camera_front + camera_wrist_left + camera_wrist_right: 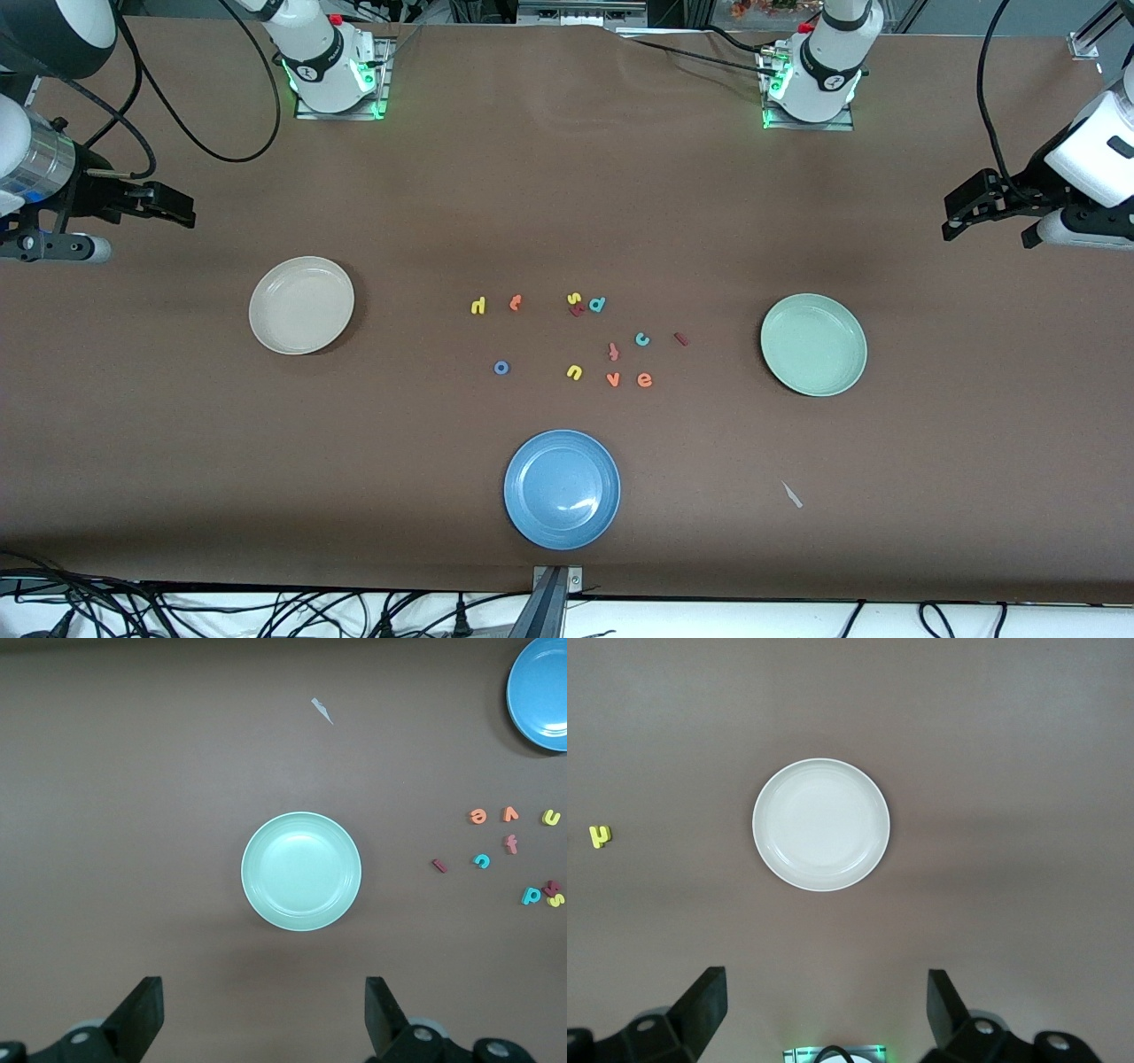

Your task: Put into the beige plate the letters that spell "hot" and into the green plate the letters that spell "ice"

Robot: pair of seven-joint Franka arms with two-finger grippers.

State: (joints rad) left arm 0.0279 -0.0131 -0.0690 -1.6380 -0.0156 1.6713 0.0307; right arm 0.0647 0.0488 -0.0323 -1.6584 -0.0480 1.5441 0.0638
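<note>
A: Front view first: where are the tools?
B: The left tool [955,217] hangs over the bare counter [567,177] at the left arm's end, fingers spread, holding nothing. The right tool [182,211] does likewise at the right arm's end.
A: And the letters?
B: All lie flat between the beige plate [301,305] and the green plate [813,345], farther from the camera than the blue plate [562,489]. The "h" [478,306] sits nearer the beige plate, with the "o" [501,367] closer to the blue plate. The "t", the "i" [681,338], a short bar lying slantwise, the "c" [642,338] and the "e" [645,380] sit nearer the green plate.
A: Left wrist view?
B: Spread fingers [142,1014], green plate empty, and a pale scrap [322,711].
A: Right wrist view?
B: Spread fingers [700,1005]; beige plate empty.
</note>
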